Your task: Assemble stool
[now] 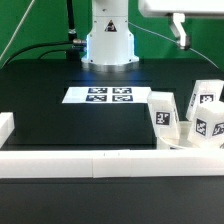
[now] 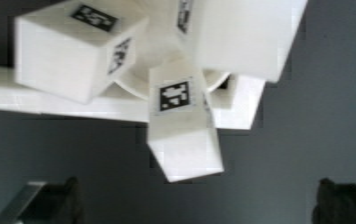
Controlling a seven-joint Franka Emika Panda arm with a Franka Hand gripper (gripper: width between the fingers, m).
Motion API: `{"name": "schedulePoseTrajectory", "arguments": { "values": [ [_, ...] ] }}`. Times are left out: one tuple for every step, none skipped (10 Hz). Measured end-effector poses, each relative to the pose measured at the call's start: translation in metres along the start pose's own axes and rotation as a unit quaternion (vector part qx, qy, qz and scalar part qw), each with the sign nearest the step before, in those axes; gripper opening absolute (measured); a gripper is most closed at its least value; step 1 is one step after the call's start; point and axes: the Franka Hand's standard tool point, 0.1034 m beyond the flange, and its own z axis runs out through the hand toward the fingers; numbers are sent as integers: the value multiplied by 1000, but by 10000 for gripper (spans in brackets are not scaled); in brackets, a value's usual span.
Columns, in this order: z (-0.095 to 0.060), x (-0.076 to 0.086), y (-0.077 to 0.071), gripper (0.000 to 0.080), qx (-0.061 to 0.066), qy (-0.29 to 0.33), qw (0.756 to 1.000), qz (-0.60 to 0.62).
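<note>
Exterior view: big black table (image 1: 40, 90), w/ the robot base (image 1: 108, 40) at 12 o'clock. Long white rails (image 1: 80, 165) run along 6 o'clock & up at 9 o'clock. The marker board (image 1: 108, 95) lies flat near the middle.

All the stool parts sit joined together at approx. 4 o'clock, next to the rail. The seat (image 1: 183, 138) seems to be at the bottom, mostly hidden. The legs (image 1: 207, 100) stand up from it & splay apart.

All the legs are joined to the seat, so I think the job is at the end. The arm is up high at approx. 1 o'clock, looking down on the stool.

In the wrist view the gripper (image 2: 203, 203) has its jaws wide apart, nothing btw them. A middle leg (image 2: 184, 135) sticks out of the stool, close below.
</note>
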Motion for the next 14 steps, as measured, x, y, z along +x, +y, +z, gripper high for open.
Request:
{"name": "schedulePoseTrajectory", "arguments": {
  "values": [
    [5, -4, 1, 648, 3, -38, 999, 1],
    [4, -3, 1, 648, 3, -60, 998, -1],
    [4, -2, 1, 648, 3, -59, 998, -1],
    [5, -2, 1, 648, 2, -57, 998, -1],
    [7, -5, 4, 648, 12, -60, 998, 5],
    [12, -11, 10, 648, 28, -69, 997, 33],
    [17, -15, 7, 648, 33, -78, 996, 37],
    [24, -22, 4, 648, 43, -98, 994, 6],
    [28, -23, 0, 648, 42, -102, 994, -16],
    [30, -25, -6, 648, 32, -104, 993, -51],
    [29, -24, -2, 648, 34, -101, 989, -103],
    [30, -24, 1, 648, 32, -102, 987, -120],
    [30, -24, 3, 648, 29, -102, 982, -159],
    [30, -24, 3, 648, 26, -103, 977, -185]
  ]
}}
